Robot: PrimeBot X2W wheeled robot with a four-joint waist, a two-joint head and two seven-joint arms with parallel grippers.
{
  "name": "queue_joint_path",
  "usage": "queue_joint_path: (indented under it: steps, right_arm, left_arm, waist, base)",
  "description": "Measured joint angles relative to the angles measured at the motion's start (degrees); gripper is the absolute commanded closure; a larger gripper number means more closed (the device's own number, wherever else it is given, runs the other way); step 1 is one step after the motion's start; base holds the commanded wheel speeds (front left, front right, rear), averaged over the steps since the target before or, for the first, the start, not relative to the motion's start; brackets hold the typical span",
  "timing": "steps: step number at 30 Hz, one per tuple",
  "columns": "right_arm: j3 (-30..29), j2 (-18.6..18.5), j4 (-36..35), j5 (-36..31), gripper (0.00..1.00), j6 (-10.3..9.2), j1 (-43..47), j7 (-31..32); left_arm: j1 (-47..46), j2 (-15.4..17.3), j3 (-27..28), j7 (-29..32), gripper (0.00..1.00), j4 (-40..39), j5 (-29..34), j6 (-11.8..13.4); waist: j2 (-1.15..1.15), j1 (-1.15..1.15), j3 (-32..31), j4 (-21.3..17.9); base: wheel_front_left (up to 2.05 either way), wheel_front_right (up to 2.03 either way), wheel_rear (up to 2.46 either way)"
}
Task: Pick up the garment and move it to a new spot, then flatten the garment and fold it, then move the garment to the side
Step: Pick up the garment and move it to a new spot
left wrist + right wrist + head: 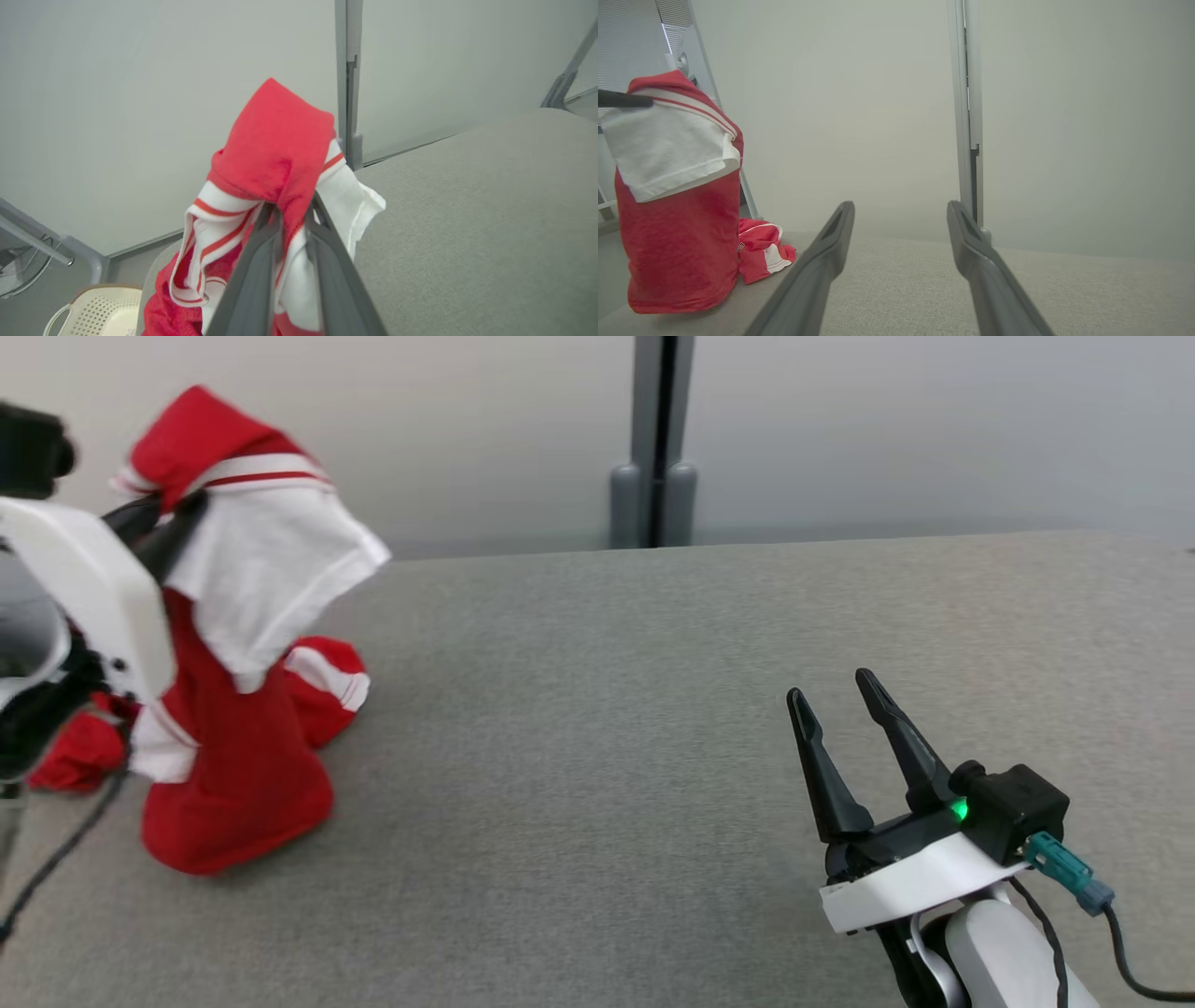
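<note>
The garment point(243, 644) is red with white panels and red-striped trim. It hangs from my left gripper point(163, 523) at the far left of the grey table point(607, 709), its lower end still resting on the surface. In the left wrist view the two dark fingers point(254, 266) pinch a fold of the garment point(275, 154) between them. My right gripper point(831, 695) stands open over the table's right front, empty, well apart from the cloth. The right wrist view has the garment point(677, 224) at its left, with the open right gripper point(901, 210) pointing at the wall.
A grey post point(658, 439) stands against the pale wall behind the table. A cream perforated basket point(100, 312) sits below the table's left end. The table's middle and right lie bare.
</note>
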Motion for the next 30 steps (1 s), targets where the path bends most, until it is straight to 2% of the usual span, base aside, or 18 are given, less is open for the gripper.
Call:
queue_joint_path:
  steps: [5,8,15,21,27,28,29,30]
  right_arm:
    - [-1.42,0.14,-0.45,-0.08,0.0,0.0,0.17,0.01]
    - [-2.93,-0.13,-0.74,-0.21,0.0,0.0,0.14,0.0]
    - [-7.34,-2.05,-1.75,-0.94,0.0,0.0,0.29,0.0]
    - [-8.6,-2.29,-2.43,-1.24,0.0,0.0,0.57,0.0]
    - [-7.2,-2.03,-2.26,-1.34,0.0,0.0,0.49,0.01]
    - [-6.95,-2.02,-2.22,-1.3,0.0,0.0,0.37,0.0]
    - [-6.7,-2.1,-2.12,-1.19,0.0,0.0,0.26,0.0]
    - [-6.49,-2.24,-2.01,-1.18,0.0,0.0,0.26,0.0]
  left_arm:
    - [-0.43,-4.16,-2.21,1.79,1.0,-8.64,-1.51,0.92]
    - [-2.02,-8.22,-3.04,0.76,1.0,-11.83,-2.36,2.05]
    - [-2.14,-14.33,-4.28,-2.87,1.0,-12.88,-3.36,3.98]
    - [10.57,-15.08,-3.14,-10.74,1.0,-6.06,-3.94,5.22]
    - [20.93,-14.7,-1.62,-21.78,1.0,9.57,-2.01,5.5]
    - [21.59,-14.89,-1.68,-23.13,0.88,12.26,-1.9,5.38]
    - [22.03,-15.17,-1.72,-24.68,0.26,14.7,-1.35,5.21]
    - [22.2,-15.55,-1.79,-26.21,0.0,16.73,-1.0,5.02]
  waist:
    - [0.0,0.0,-1.4,-4.33]
    - [0.0,0.0,-1.75,-7.01]
    - [0.0,0.0,-1.0,-10.25]
    - [0.0,0.0,1.45,-10.35]
    - [0.0,0.0,3.18,-9.56]
    - [0.0,0.0,3.29,-9.32]
    - [0.0,0.0,3.33,-9.07]
    - [0.0,0.0,3.33,-8.82]
  base:
    - [0.0,0.0,0.0]
    - [0.0,0.0,0.0]
    - [0.0,0.0,0.0]
    - [0.0,0.0,0.0]
    - [0.0,0.0,0.0]
    - [0.0,0.0,0.0]
    - [0.0,0.0,0.0]
    - [0.0,0.0,0.0]
